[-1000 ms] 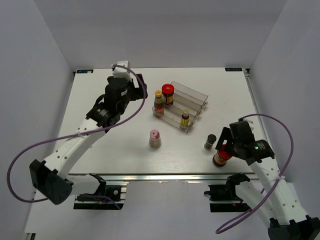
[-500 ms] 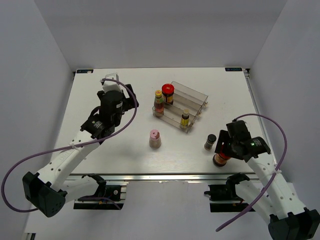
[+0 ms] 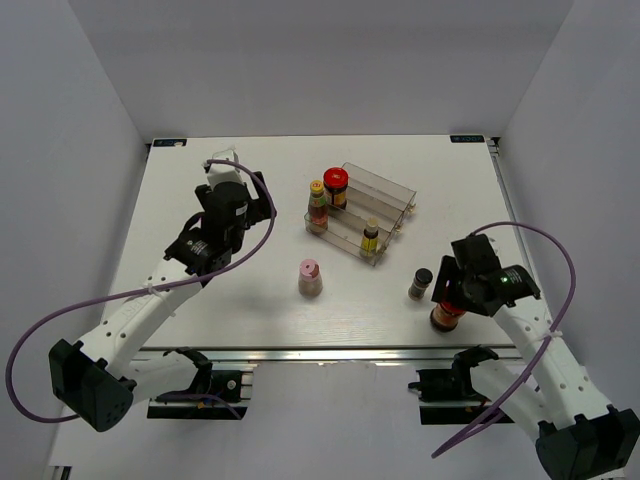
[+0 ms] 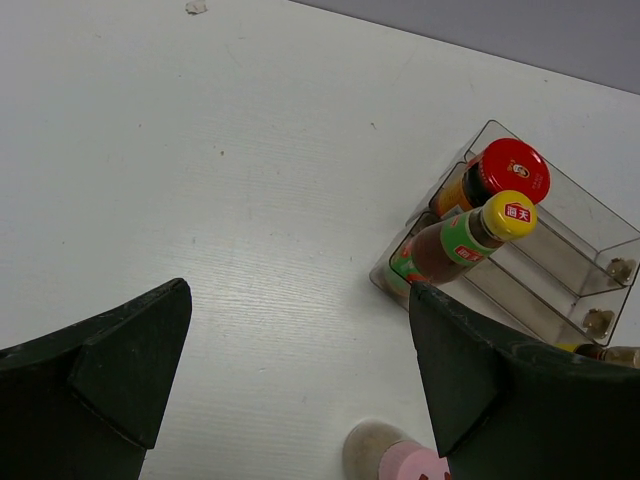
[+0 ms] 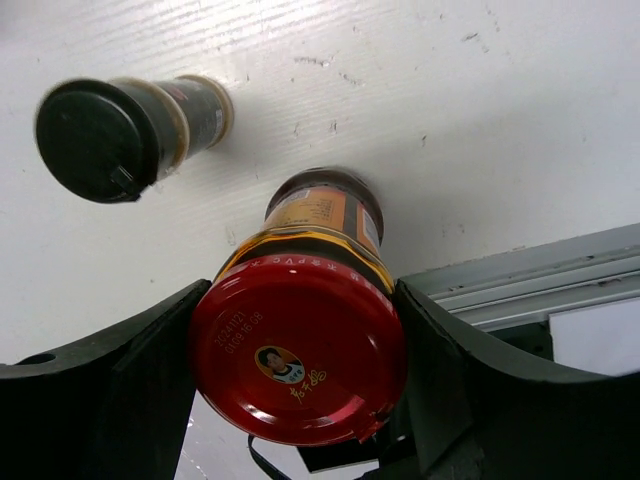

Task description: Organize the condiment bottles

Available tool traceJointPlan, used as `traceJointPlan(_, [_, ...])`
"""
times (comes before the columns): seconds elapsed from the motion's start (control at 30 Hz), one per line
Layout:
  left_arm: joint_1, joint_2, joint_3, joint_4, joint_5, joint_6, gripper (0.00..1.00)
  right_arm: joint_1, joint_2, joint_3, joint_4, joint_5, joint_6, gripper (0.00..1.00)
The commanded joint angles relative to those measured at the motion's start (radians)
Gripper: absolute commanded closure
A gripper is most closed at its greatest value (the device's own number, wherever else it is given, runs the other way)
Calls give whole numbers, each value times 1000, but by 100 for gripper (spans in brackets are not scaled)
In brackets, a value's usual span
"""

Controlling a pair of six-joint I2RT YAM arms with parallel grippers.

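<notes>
Since the earlier frame the left arm has drawn back from the rack (image 3: 390, 195), and the right tool (image 3: 449, 302) has closed onto the red-lidded jar (image 5: 298, 345); its fingers press both sides of the lid. The jar stands near the front right edge of the surface (image 3: 370, 310), apparently not yet lifted. Step in hand: the grasp, judged complete. Next move calls for a straight lift, then a carry to a free rack tier. The black-capped bottle (image 5: 100, 140) stands just beside the jar and could be knocked. A second red-lidded jar (image 3: 336, 185) and two yellow-capped bottles (image 3: 317, 205) already occupy the rack; the pink-capped shaker (image 3: 310, 277) waits mid-surface. The left tool (image 4: 300, 350) is wide open, holding nothing.
</notes>
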Motion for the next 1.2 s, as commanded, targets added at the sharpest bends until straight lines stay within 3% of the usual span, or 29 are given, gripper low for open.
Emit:
traceJointPlan(0.0, [6, -29, -17, 6, -6, 1, 2, 4, 24, 134, 49, 69, -14, 86])
traceJointPlan(0.47, [23, -34, -29, 14, 11, 11, 2, -10, 290, 423, 224, 127, -122, 88])
traceJointPlan(0.77, [60, 11, -19, 6, 17, 14, 2, -16, 514, 661, 403, -90, -194, 92])
traceJointPlan(0.97, [82, 12, -22, 2, 12, 19, 2, -13, 711, 854, 408, -181, -228, 93])
traceJointPlan(1.17, [94, 8, -26, 6, 14, 25, 2, -13, 824, 908, 434, -291, -238, 93])
